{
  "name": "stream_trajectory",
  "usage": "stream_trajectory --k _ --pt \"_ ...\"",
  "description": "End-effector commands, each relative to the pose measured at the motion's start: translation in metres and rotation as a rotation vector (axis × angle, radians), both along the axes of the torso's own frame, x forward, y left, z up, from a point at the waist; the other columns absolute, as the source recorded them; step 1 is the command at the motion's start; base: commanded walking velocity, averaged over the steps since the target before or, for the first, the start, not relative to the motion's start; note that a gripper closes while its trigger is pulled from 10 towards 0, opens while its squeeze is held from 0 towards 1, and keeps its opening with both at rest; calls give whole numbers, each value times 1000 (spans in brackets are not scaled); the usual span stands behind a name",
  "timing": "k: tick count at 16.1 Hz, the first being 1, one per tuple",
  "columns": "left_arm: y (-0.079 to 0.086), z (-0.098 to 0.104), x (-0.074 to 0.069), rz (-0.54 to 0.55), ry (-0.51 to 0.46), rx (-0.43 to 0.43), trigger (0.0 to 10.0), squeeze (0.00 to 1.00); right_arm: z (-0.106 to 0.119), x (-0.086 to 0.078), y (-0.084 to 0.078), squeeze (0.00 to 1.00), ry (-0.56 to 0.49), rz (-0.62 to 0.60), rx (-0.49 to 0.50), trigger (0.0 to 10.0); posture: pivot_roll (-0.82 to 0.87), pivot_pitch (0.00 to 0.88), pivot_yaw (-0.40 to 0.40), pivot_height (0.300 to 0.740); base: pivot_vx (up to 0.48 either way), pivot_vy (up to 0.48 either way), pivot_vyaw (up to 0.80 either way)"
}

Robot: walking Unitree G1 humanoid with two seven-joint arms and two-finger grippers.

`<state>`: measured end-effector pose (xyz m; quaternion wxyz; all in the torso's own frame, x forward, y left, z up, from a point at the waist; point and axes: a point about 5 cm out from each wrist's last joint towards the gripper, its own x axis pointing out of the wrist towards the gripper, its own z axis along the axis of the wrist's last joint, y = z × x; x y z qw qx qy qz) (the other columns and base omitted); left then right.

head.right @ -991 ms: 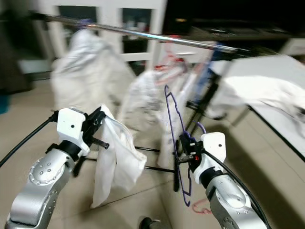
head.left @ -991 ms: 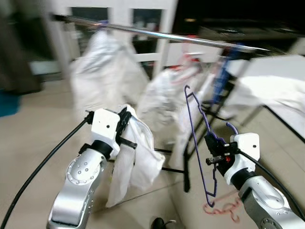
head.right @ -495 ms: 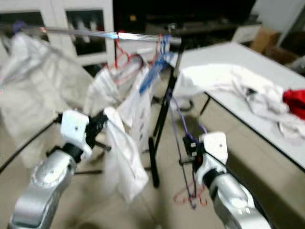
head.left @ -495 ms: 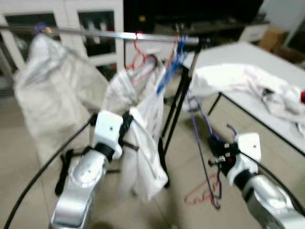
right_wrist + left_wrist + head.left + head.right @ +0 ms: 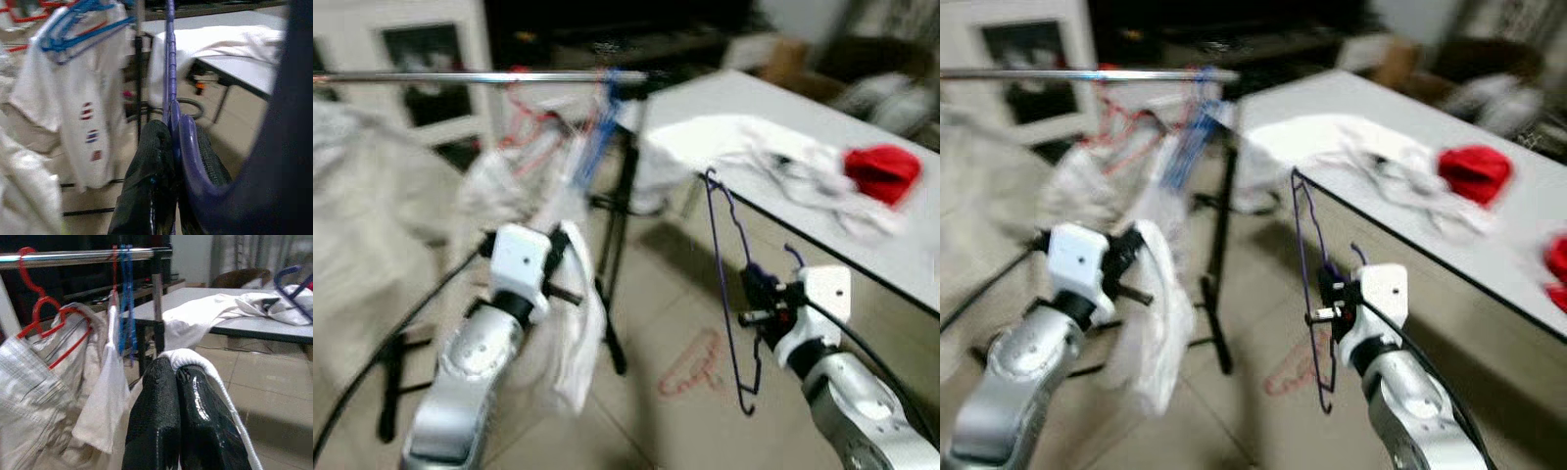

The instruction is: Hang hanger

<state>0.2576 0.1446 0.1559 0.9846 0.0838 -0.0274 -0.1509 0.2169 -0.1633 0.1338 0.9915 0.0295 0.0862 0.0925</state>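
Observation:
My right gripper [image 5: 756,299] is shut on a purple hanger [image 5: 725,284] that it holds upright at the right, its hook curling by the wrist. In the right wrist view the black fingers [image 5: 151,166] pinch the purple hanger's bar [image 5: 169,68]. My left gripper [image 5: 560,266] is shut on a white garment [image 5: 573,338] that drapes down from it; in the left wrist view the white cloth [image 5: 205,364] lies over the closed fingers [image 5: 159,416]. The silver clothes rail [image 5: 480,76] runs across the upper left, ahead of both arms.
Red hangers [image 5: 44,308] and blue hangers [image 5: 124,298] with white clothes hang on the rail. Its black stand [image 5: 617,245] rises between my arms. A white table [image 5: 822,157] at the right holds white clothes and a red cloth [image 5: 879,168]. A red hanger [image 5: 690,364] lies on the floor.
The camera has swung right: the rail and hung clothes slid left and the table with the red cloth came into view. Both grippers keep their holds.

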Motion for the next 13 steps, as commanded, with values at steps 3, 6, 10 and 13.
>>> stream_trajectory --k 3,6,10,13 --pt "-2 6 8 0 -16 -24 10000 0 -2 1 -8 0 -17 -109 -28 10000 19 2 -26 740 0 0 0" --pt "3 7 12 28 -13 -36 10000 0 -5 -2 -4 0 -3 -134 -50 10000 23 4 -1 740 0 0 -800" --pt "2 8 13 19 -19 -29 10000 0 -2 0 -4 0 -1 -134 -74 10000 28 4 -12 740 0 0 0" --pt "2 7 11 31 -19 -35 10000 0 0 4 -5 0 -13 -131 -48 10000 30 1 -34 740 0 0 -800"
